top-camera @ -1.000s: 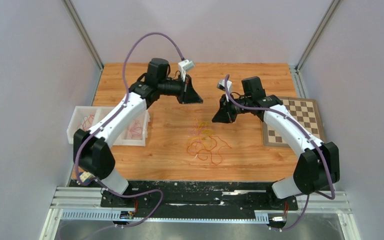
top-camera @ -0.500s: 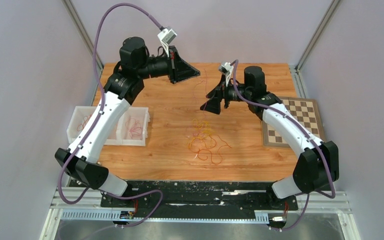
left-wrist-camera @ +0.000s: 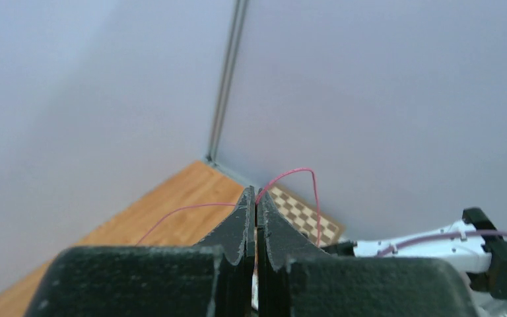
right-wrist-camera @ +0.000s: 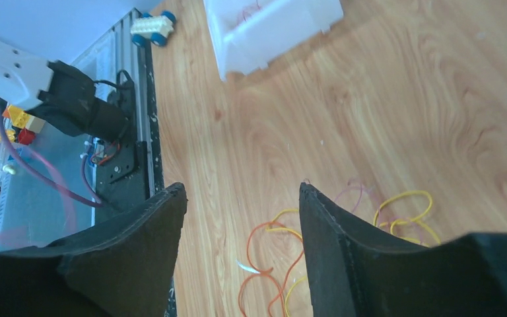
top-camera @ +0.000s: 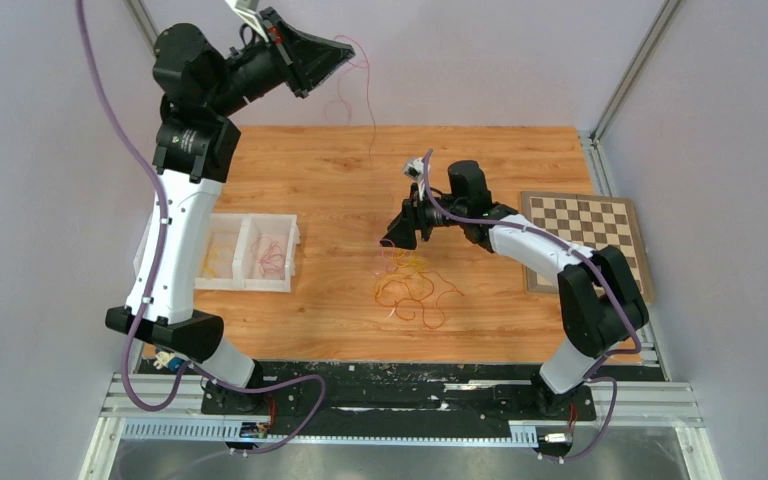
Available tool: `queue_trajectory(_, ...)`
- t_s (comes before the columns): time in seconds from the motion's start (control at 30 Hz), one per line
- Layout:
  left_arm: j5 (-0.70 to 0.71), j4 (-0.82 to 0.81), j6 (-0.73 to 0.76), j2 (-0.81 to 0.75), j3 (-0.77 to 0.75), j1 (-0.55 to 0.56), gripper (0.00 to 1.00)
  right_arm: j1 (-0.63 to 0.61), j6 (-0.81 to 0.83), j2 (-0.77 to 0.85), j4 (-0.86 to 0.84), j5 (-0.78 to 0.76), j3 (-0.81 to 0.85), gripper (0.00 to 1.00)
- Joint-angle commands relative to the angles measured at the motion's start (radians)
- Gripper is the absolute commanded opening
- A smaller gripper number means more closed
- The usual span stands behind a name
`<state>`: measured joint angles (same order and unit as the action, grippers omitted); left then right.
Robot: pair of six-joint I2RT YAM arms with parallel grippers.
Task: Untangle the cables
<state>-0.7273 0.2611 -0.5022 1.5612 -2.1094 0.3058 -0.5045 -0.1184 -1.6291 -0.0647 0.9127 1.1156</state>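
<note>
L gripper is high in the air, toward 11 o'clock beyond the table's far edge. Its jaws are pressed together w/ a pink cable pinched at the tips. The cable arcs out both sides of the tips in the wrist view. In the top view it dangles toward the far part of the wood table, apart from the rest.

R gripper is low, just past table ctr. Its fingers stand well apart w/ nothing between them, right above the tangle. The tangle is orange, yellow, red and pink loops lying on the wood, slightly toward 6 o'clock of ctr.

White 3-compartment bin sits at 9 o'clock. A yellow bunch is in its middle section and a reddish bunch in the R. Chessboard lies at 3 o'clock, well apart from the cables.
</note>
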Motion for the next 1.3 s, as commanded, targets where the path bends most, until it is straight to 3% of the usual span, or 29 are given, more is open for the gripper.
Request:
queue_trajectory(0.0, 0.101, -0.099, -0.046, -0.041, -0.079, -0.050, 0.00, -0.018, 0.013, -0.055, -0.047, -0.004, -0.038, 0.59)
queue_trajectory(0.2, 0.229, -0.070, 0.040, -0.099, -0.073, -0.088, 0.00, -0.009, 0.068, -0.078, 0.008, -0.052, -0.049, 0.57)
queue_trajectory(0.3, 0.268, -0.018, 0.065, -0.168, 0.013, -0.115, 0.00, 0.015, 0.081, -0.062, 0.036, -0.058, -0.031, 0.63)
queue_trajectory(0.47, 0.456, 0.113, 0.137, -0.281, 0.135, -0.155, 0.00, 0.078, 0.113, -0.052, 0.175, -0.056, 0.056, 0.73)
queue_trajectory(0.63, 0.614, 0.271, 0.092, -0.369, 0.291, -0.223, 0.00, 0.107, 0.164, -0.016, 0.287, -0.059, 0.090, 0.82)
queue_trajectory(0.73, 0.759, 0.346, 0.059, -0.417, 0.354, -0.239, 0.00, 0.106, 0.198, 0.031, 0.332, -0.080, 0.079, 0.99)
queue_trajectory(0.93, 0.908, 0.408, 0.013, -0.517, 0.522, -0.251, 0.00, 0.108, 0.242, 0.110, 0.400, -0.118, 0.054, 1.00)
queue_trajectory(1.03, 0.949, 0.398, 0.007, -0.563, 0.579, -0.250, 0.05, 0.107, 0.254, 0.146, 0.410, -0.127, 0.040, 1.00)
queue_trajectory(1.27, 1.059, 0.424, -0.030, -0.547, 0.650, -0.250, 0.04, 0.107, 0.261, 0.166, 0.415, -0.149, 0.035, 1.00)
